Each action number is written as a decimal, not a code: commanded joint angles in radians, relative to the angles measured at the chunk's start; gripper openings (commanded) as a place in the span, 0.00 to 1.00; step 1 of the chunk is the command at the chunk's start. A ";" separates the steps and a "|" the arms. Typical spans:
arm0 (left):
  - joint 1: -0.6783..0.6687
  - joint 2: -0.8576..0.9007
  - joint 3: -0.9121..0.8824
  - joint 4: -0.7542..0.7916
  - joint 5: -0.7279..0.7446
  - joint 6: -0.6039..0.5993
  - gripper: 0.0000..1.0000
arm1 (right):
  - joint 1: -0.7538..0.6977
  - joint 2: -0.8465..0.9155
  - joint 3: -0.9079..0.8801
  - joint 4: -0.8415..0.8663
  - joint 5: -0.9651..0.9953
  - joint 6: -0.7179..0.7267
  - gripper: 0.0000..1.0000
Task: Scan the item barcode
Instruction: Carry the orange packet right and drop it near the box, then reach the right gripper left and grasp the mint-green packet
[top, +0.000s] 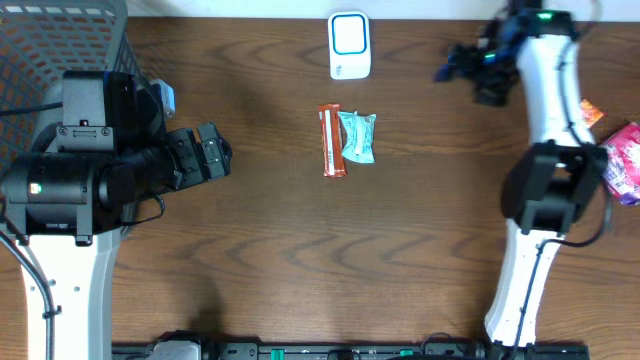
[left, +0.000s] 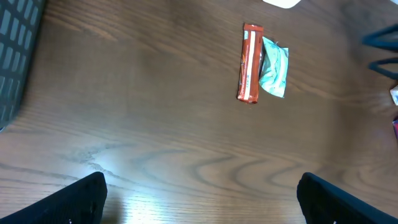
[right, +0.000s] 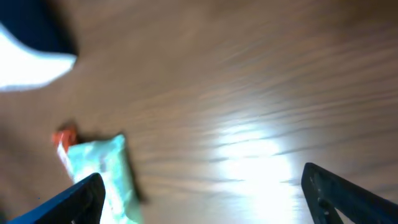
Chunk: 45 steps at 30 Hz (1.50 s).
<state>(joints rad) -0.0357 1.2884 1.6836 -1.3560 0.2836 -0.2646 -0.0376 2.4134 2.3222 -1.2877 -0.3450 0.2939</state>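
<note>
A white barcode scanner (top: 349, 45) stands at the table's far middle. Just in front of it lie two items side by side: an orange-red snack bar (top: 331, 140) and a teal packet (top: 358, 137). Both show in the left wrist view, the bar (left: 250, 62) left of the packet (left: 273, 68). In the blurred right wrist view the teal packet (right: 102, 171) lies at the lower left. My left gripper (top: 215, 152) hangs open, well left of the items. My right gripper (top: 447, 62) is open and empty, right of the scanner.
A grey wire basket (top: 60, 40) stands at the far left corner. Two colourful packets (top: 622, 160) lie at the right edge behind the right arm. Bare brown wood (top: 300, 260) fills the near half of the table.
</note>
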 joint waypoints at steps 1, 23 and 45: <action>-0.003 0.000 0.016 0.000 0.004 0.010 0.98 | 0.089 -0.025 -0.077 0.019 -0.043 -0.022 0.96; -0.003 0.000 0.016 0.000 0.004 0.010 0.98 | 0.299 -0.025 -0.396 0.275 -0.143 -0.035 0.57; -0.003 0.000 0.016 0.000 0.004 0.010 0.98 | 0.307 -0.182 -0.395 0.249 -0.018 -0.083 0.01</action>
<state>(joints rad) -0.0357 1.2884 1.6836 -1.3560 0.2836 -0.2646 0.2905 2.3367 1.9285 -1.0328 -0.4389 0.2493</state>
